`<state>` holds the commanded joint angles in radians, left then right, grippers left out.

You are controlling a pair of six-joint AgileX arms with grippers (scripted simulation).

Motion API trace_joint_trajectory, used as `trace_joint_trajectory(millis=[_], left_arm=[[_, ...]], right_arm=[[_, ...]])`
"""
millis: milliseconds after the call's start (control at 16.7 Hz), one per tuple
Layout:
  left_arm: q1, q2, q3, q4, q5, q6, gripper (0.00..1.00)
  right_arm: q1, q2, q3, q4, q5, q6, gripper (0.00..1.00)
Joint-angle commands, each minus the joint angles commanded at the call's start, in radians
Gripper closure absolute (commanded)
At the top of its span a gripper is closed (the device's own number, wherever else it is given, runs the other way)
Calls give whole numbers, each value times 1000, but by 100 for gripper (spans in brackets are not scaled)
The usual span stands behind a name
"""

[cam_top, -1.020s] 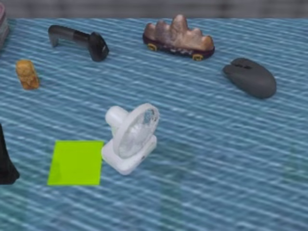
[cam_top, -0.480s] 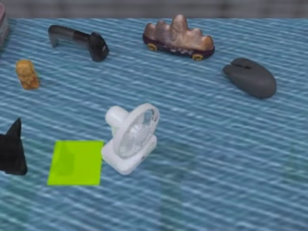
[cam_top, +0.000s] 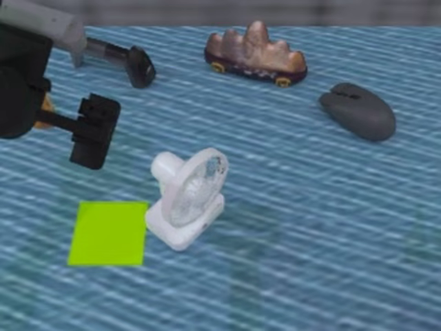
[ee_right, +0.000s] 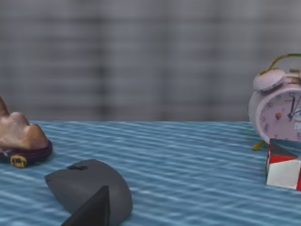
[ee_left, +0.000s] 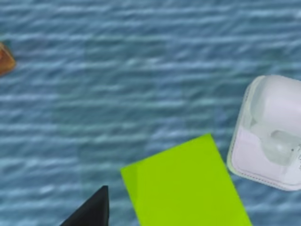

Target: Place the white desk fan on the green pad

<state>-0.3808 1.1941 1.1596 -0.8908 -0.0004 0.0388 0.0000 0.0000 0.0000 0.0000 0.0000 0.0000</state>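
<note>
The white desk fan (cam_top: 186, 200) stands upright near the table's middle, its round grille tilted back and its base touching the right edge of the green pad (cam_top: 109, 233). My left gripper (cam_top: 91, 141) hangs open above the table, behind the pad and to the left of the fan, holding nothing. In the left wrist view the pad (ee_left: 186, 186) lies below the camera with the fan's base (ee_left: 268, 136) beside it, and one dark fingertip (ee_left: 94, 212) shows. My right gripper is out of the top view; one of its fingertips (ee_right: 94, 209) shows in front of a grey mouse (ee_right: 89, 188).
A black scanner (cam_top: 134, 63), a brown rock-shaped toy car (cam_top: 255, 52) and the grey mouse (cam_top: 357, 110) lie along the back. A small orange figure (ee_left: 3, 59) sits at the far left. A pink alarm clock (ee_right: 282, 113) and a red-and-white cube (ee_right: 283, 167) stand off to the right.
My left arm has swung in from the table's left edge, up and to the right, and now hangs behind the pad. The fan and pad have not moved.
</note>
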Motion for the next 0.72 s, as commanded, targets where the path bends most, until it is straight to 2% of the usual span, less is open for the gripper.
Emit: trace_joint_trajectory(millis=[420,720], left_arm=[[-191,624,610,-435,3,17,0],[-261,839,810,-600,4,26,0]], right_arm=[[0,0,0,0,0,0,0],[0,0,0,0,0,0,0]])
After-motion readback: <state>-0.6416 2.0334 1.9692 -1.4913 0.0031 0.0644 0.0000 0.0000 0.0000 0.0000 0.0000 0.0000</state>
